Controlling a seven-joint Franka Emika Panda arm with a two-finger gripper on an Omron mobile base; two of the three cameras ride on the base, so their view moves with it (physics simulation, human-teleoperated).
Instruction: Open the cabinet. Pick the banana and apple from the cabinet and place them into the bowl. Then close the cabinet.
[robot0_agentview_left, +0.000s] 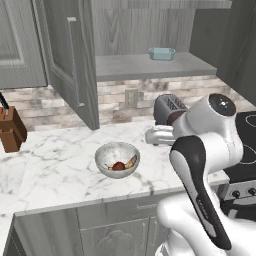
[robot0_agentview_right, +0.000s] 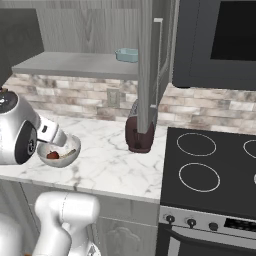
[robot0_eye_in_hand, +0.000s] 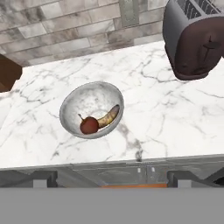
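The cabinet stands open, its left door (robot0_agentview_left: 70, 60) and right door (robot0_agentview_right: 150, 65) both swung out over the counter. On the marble counter sits the grey-white bowl (robot0_agentview_left: 107, 150) (robot0_agentview_right: 67, 156) (robot0_eye_in_hand: 87, 98). Inside it lie the dark red apple (robot0_agentview_left: 119, 166) (robot0_agentview_right: 52, 155) (robot0_eye_in_hand: 89, 125) and the pale banana (robot0_agentview_left: 131, 162) (robot0_eye_in_hand: 109, 117), touching each other. My gripper (robot0_agentview_left: 150, 136) (robot0_agentview_right: 56, 134) (robot0_eye_in_hand: 113, 179) hovers above the counter, just right of the bowl. It is open, with nothing between its fingers.
A light-blue dish (robot0_agentview_left: 162, 53) (robot0_agentview_right: 127, 54) rests on the cabinet shelf (robot0_agentview_left: 135, 67). A dark toaster (robot0_agentview_left: 170, 107) (robot0_agentview_right: 140, 132) (robot0_eye_in_hand: 197, 39) stands right of the bowl, under the right door. A brown knife block (robot0_agentview_left: 10, 127) is at far left. A stove (robot0_agentview_right: 210, 170) and a microwave (robot0_agentview_right: 220, 40) are to the right.
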